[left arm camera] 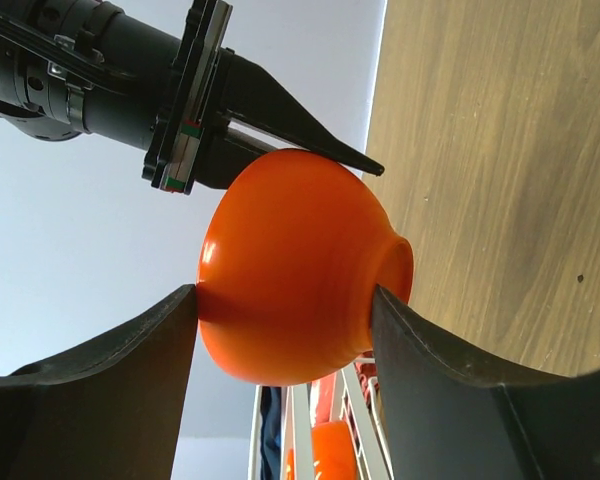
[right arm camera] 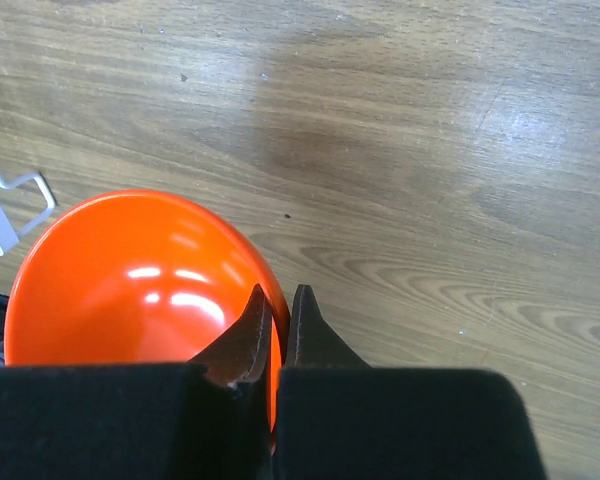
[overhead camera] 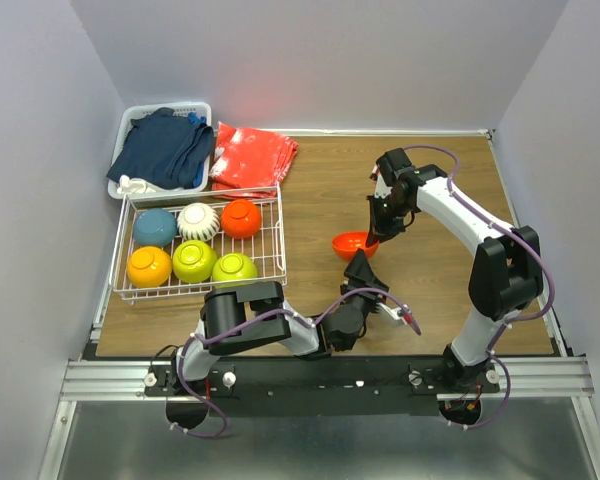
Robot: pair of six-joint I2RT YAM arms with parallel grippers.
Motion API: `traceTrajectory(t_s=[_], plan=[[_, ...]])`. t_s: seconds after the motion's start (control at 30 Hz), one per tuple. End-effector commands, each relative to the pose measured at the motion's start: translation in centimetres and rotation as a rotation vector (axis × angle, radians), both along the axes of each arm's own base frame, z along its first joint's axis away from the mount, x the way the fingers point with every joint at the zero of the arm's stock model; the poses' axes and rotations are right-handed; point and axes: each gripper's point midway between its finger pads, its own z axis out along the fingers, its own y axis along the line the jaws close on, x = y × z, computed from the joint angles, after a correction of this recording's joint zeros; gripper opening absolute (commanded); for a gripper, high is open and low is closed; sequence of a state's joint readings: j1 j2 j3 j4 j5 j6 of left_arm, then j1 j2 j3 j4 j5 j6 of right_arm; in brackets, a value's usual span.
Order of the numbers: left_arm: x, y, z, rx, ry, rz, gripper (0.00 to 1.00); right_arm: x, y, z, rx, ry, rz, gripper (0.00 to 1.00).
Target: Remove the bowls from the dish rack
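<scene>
Over the counter (overhead camera: 430,180), right of the dish rack (overhead camera: 268,250), a red-orange bowl (left arm camera: 300,260) is gripped by the right claw as the left lets go. The left claw (left arm camera: 280,300) is partly open around its body and the right claw (right arm camera: 275,300) pinched shut on its rim. The bowl is perhaps airborne — a weak pinch could drop it.

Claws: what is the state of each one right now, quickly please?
Left claw: opening around the sides of the red-orange bowl.
Right claw: closed on the rim of the same bowl.

Red-orange bowl (right arm camera: 130,280), near edge behind right end effector (right arm camera: 280,300).
</scene>
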State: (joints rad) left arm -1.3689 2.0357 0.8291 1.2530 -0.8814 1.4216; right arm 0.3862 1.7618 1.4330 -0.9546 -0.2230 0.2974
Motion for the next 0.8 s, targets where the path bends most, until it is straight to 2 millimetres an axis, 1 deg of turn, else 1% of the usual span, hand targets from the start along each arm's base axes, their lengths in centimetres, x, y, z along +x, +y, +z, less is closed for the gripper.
traceTrajectory(t_s=[0.0,0.03,0.1,0.17,0.2,0.23,0.27,0.3,0.33,0.37,0.4,0.43,0.47,0.5,0.53,0.57,0.6,0.63,0.67,0.7,0.73,0.77], plan=[[1.2,1.7,4.7,-0.341,-0.028,0.073,0.8,0.4,-0.1,0.6,-0.026,-0.045,0.009,0.01],[1.3,1.8,4.6,-0.347,-0.024,0.078,0.9,0.9,-0.1,1.1,-0.024,-0.066,-0.011,0.01],[1.3,2.1,4.9,-0.363,-0.02,0.086,0.98,2.2,-0.5,1.5,-0.049,-0.119,-0.046,0.01],[1.3,2.5,4.9,-0.388,0.001,0.097,0.99,3.7,-1.0,2.2,-0.068,-0.171,-0.101,0.01],[1.3,2.5,4.8,-0.393,0.011,0.1,0.99,4.9,-1.5,2.5,-0.094,-0.217,-0.135,0.01],[1.3,2.6,4.5,-0.409,0.032,0.103,0.99,5.4,-1.6,2.6,-0.089,-0.229,-0.166,0.01],[1.3,2.9,4.7,-0.431,0.045,0.111,0.99,6.4,-2.6,2.7,-0.112,-0.256,-0.21,0.01],[1.2,3.0,4.8,-0.446,0.057,0.112,0.99,7.7,-2.9,3.0,-0.105,-0.303,-0.244,0.01],[1.3,3.2,4.8,-0.46,0.07,0.116,0.99,8.5,-3.4,2.9,-0.094,-0.319,-0.292,0.01],[1.2,3.2,4.1,-0.482,0.108,0.115,0.99,9.4,-4.3,2.8,-0.09,-0.334,-0.338,0.01],[1.1,3.4,4.7,-0.51,0.123,0.112,0.99,10.5,-4.9,3.0,-0.079,-0.376,-0.377,0.01],[1.1,3.5,4.8,-0.532,0.143,0.112,0.99,11.2,-5.5,3.0,-0.073,-0.396,-0.427,0.01],[1.0,3.5,4.0,-0.547,0.185,0.111,0.99,12.0,-6.8,3.0,-0.08,-0.422,-0.475,0.01],[0.7,3.5,4.4,-0.572,0.209,0.095,0.99,13.0,-8.0,3.0,-0.091,-0.473,-0.525,0.01],[0.6,3.5,4.1,-0.578,0.232,0.089,0.99,13.5,-8.7,3.0,-0.09,-0.498,-0.566,0.01],[0.5,3.6,3.3,-0.541,0.262,0.092,0.99,14.1,-10.2,2.9,-0.101,-0.518,-0.611,0.01],[0.4,3.3,3.4,-0.6,0.302,0.077,0.99,15.3,-11.1,3.4,-0.099,-0.574,-0.649,0.01],[0.2,3.1,3.2,-0.6,0.324,0.073,0.99,15.2,-12.0,2.5,-0.117,-0.577,-0.671,0.01],[0.1,3.1,2.3,-0.573,0.357,0.078,0.99,15.7,-13.3,2.3,-0.131,-0.597,-0.704,0.01],[0.0,3.0,2.4,-0.626,0.395,0.074,0.99,16.6,-14.2,2.6,-0.126,-0.646,-0.735,0.01],[0.0,2.7,2.0,-0.636,0.429,0.061,0.99,16.8,-14.9,2.0,-0.128,-0.648,-0.756,0.01],[-0.1,2.9,1.3,-0.615,0.462,0.069,0.99,16.6,-16.3,1.1,-0.141,-0.646,-0.783,0.01]])
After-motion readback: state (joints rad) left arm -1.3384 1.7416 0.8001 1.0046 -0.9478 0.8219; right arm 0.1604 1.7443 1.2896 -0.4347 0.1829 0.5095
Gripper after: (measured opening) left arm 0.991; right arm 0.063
